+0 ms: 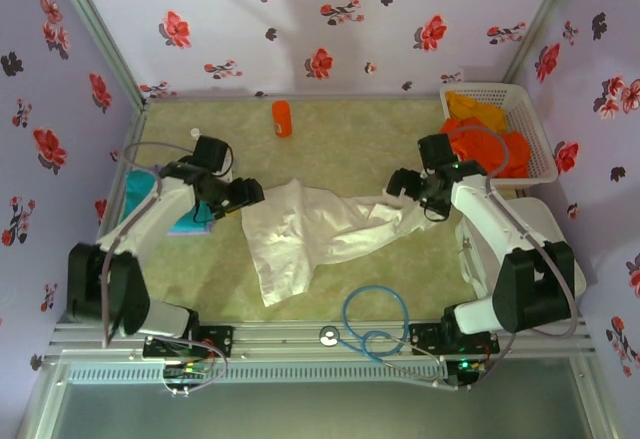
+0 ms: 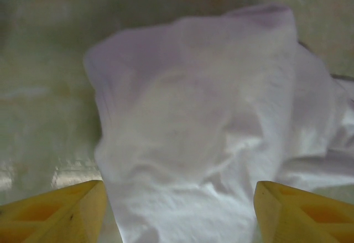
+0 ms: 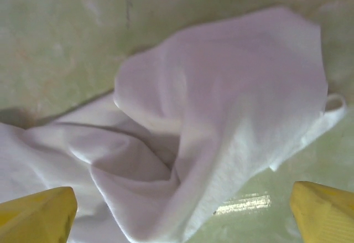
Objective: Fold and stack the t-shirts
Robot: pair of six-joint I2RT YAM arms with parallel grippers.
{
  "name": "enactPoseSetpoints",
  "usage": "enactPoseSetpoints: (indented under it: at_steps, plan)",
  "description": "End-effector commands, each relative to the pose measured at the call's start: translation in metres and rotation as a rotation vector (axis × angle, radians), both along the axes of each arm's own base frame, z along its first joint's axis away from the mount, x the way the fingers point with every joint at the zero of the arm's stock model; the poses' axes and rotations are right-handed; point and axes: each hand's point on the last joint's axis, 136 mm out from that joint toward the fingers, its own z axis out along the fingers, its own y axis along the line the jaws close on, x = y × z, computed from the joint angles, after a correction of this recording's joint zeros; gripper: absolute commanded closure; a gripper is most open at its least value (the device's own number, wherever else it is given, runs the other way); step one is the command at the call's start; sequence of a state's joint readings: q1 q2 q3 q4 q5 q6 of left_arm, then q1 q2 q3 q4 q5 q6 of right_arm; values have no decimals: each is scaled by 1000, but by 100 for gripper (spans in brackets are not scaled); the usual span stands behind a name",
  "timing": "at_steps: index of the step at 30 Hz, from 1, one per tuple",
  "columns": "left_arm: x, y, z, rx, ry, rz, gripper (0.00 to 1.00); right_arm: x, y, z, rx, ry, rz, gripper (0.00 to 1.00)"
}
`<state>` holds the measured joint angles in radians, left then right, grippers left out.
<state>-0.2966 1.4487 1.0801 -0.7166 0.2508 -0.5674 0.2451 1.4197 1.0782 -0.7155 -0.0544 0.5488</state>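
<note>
- Shirt, white (image 1: 305,231), rumpled on desk (image 1: 350,139), unfolded.
- Left hand (image 1: 245,197), right hand (image 1: 398,184) both open, gripping nothing.
- Orange shirts (image 1: 490,137) not yet folded, in basket (image 1: 535,124).

Flowered lilac walls (image 1: 240,19) enclose a greenish tabletop (image 1: 380,129).

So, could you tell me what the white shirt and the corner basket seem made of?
White t-shirt: soft matte cloth, probably cotton knit, judging by its loose rumpled folds. Basket: apparently rigid white plastic, with moulded lattice walls.
</note>
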Motion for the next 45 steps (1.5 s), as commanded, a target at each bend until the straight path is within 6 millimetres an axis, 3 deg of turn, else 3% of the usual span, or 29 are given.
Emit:
enactPoseSetpoints:
  at_steps: [1,8,15,19,21,27,30,32,37,40,42,45]
  plan:
    - [29,11,-16,96,-31,-44,29,23,-3,-2,-69,-1,30,1]
    - [73,0,-49,160,-2,-116,32,28,7,-53,-71,144,90,5]
    - [77,-35,-71,161,28,-194,32,11,10,-98,-75,269,123,13]
    - [77,-51,-84,118,48,-208,38,13,17,-108,-44,279,134,21]
    - [79,-56,-89,116,50,-215,47,17,21,-110,-24,276,139,30]
    - [94,-68,-95,113,48,-226,75,40,35,-97,33,224,136,77]
    - [107,-62,-82,136,8,-221,92,52,39,-76,48,163,129,98]
    - [119,-54,-60,150,-41,-206,99,61,38,-56,54,88,115,100]
    - [126,-36,14,209,-172,-198,100,65,28,-6,29,-102,84,100]
    - [110,-31,53,200,-246,-189,100,51,23,16,11,-218,95,100]
    - [89,-28,68,216,-282,-197,100,36,14,24,-38,-278,88,100]
    - [48,-22,65,219,-277,-190,100,6,3,15,-72,-291,62,100]
